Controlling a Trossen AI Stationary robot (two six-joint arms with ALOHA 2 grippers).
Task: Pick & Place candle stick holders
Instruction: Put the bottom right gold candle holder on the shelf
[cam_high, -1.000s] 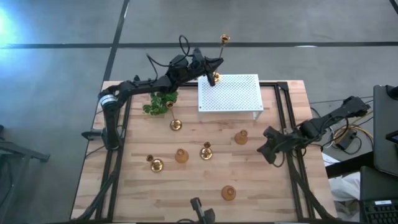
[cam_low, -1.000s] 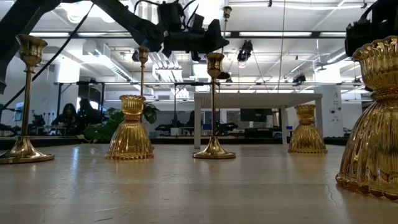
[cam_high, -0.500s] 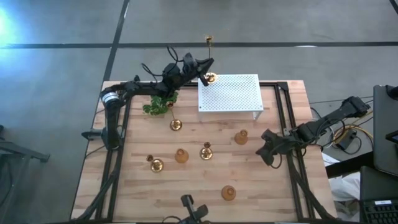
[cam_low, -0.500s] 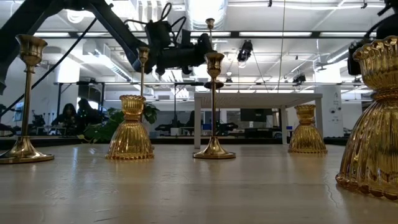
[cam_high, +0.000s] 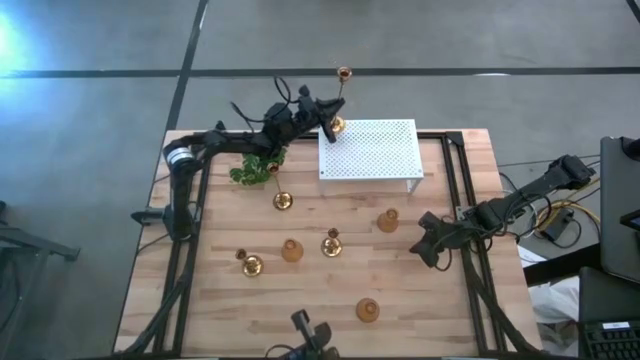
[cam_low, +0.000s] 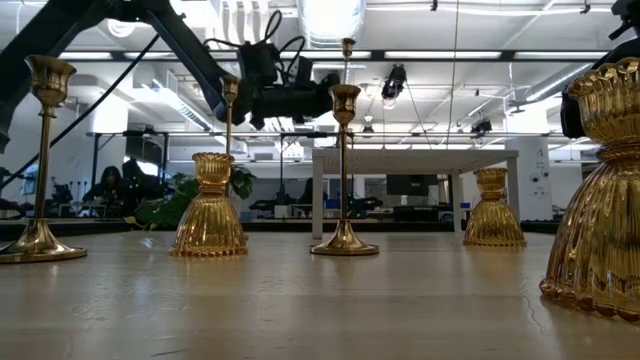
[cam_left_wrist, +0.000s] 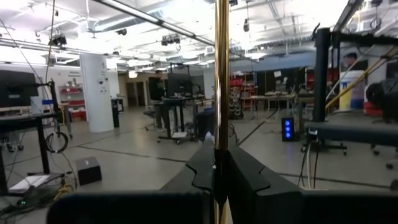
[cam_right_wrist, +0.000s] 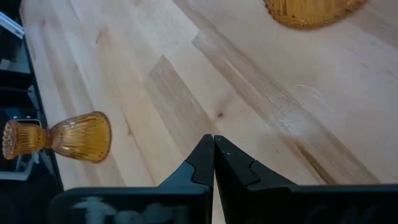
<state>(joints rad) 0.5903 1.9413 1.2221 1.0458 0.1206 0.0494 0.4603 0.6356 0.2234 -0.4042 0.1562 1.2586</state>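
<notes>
Jaws of the left gripper (cam_left_wrist: 216, 163) clamp a tall thin-stemmed candle stick holder (cam_high: 339, 98), its stem rising between them above the white perforated box (cam_high: 368, 150); farther off, the right gripper (cam_high: 425, 247) hangs closed and empty beside a squat holder (cam_high: 388, 220).

Shiny gold candle stick holders (cam_high: 291, 250), white perforated box (cam_high: 368, 150), green plant (cam_high: 252, 167), pale wood table (cam_high: 300, 300).

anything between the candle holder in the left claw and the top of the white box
Nothing visible. The left claw holds the tall candle holder by its stem at the far left corner of the white perforated box, whose top looks bare. The plant sits to the box's left, out of the way.
</notes>
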